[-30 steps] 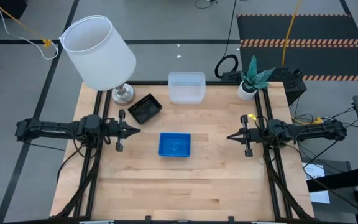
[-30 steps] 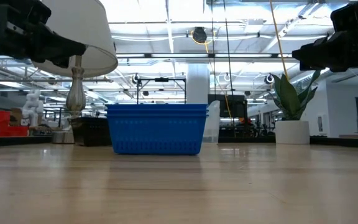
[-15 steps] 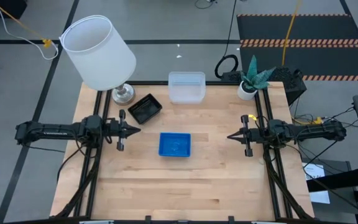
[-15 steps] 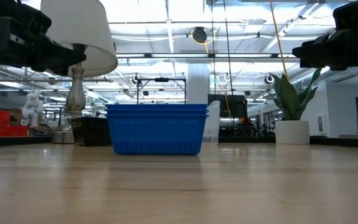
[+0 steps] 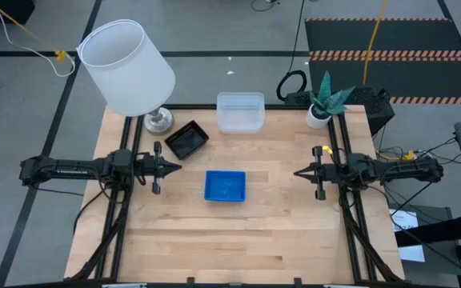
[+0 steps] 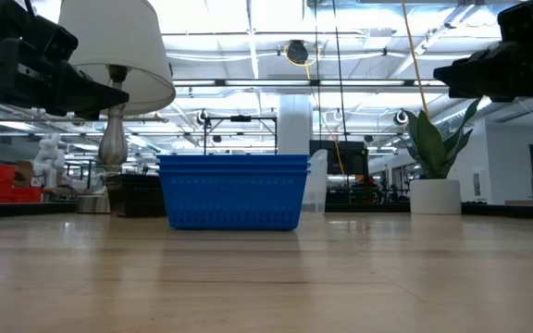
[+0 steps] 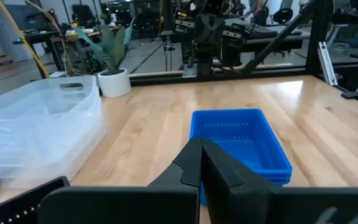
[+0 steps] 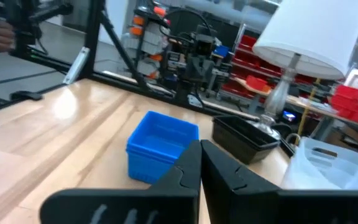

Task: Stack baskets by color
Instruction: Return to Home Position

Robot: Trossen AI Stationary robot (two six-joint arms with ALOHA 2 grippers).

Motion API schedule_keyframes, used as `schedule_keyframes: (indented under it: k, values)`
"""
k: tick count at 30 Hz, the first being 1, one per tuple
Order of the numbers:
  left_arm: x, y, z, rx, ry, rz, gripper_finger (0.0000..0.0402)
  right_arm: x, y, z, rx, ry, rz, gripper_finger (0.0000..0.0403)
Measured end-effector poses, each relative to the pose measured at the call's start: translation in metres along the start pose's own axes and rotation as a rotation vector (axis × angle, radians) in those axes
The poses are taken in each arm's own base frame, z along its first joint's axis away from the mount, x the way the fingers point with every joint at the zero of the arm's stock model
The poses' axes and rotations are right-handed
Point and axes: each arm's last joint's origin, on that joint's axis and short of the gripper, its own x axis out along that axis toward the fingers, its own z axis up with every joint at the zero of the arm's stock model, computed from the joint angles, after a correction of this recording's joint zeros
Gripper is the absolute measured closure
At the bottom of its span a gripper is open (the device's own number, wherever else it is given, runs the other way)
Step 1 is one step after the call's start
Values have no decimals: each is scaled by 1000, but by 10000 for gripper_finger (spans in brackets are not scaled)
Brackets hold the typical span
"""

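Both together, empty: left fingers, right fingers.

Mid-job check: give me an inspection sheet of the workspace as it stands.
Surface: wooden table, no spills seen.
Job's things: blue stack at centre; black baskets by the lamp base; clear stack at the far edge.
Clutter: white lamp, potted plant at the far corners.
Hands: left hand and right hand shut, empty, facing each other above the table.
Cables: yellow cable, black coil beyond the table.
Surroundings: striped floor mat.
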Motion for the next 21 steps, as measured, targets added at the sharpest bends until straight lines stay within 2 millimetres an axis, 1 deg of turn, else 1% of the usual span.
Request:
schedule_keyframes:
  k: [9,21]
  values:
    - [0,0,0,1,0,2,400,-8,-1,5,5,-70,5,403]
    - [-1,0,2,2,-23,4,399,-8,1,0,26,-23,35,403]
